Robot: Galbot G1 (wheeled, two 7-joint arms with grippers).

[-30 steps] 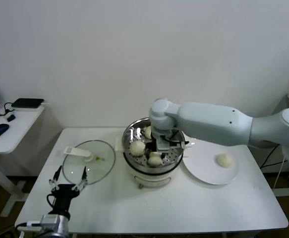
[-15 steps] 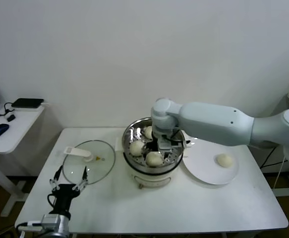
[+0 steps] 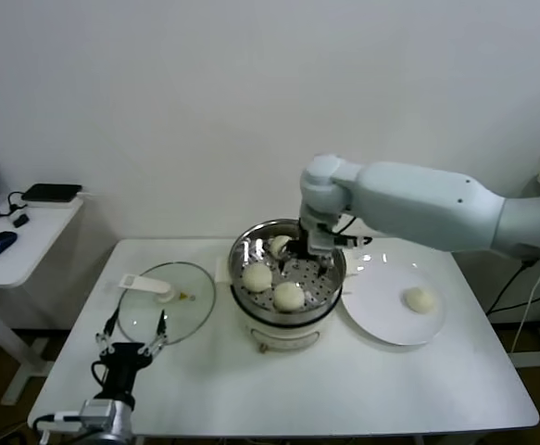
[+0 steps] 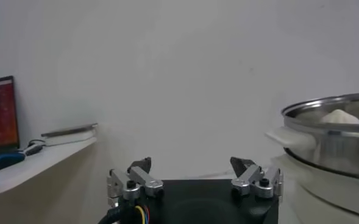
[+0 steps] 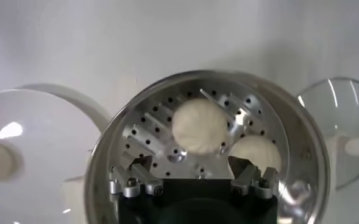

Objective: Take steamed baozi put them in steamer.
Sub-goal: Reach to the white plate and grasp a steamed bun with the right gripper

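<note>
Above the far rim of the steamer [image 3: 287, 278], the right gripper [image 3: 308, 248] hangs with its fingers spread, holding nothing. Three steamed baozi lie on the perforated floor: one toward the back [image 3: 278, 246], one on the left [image 3: 257, 277], one at the front [image 3: 289, 296]. A fourth baozi [image 3: 420, 298] sits on the white plate [image 3: 381, 320] just beside the steamer. Near the glass lid [image 3: 166, 301], the left gripper [image 3: 131, 352] is held raised at the table's front edge, fingers spread.
</note>
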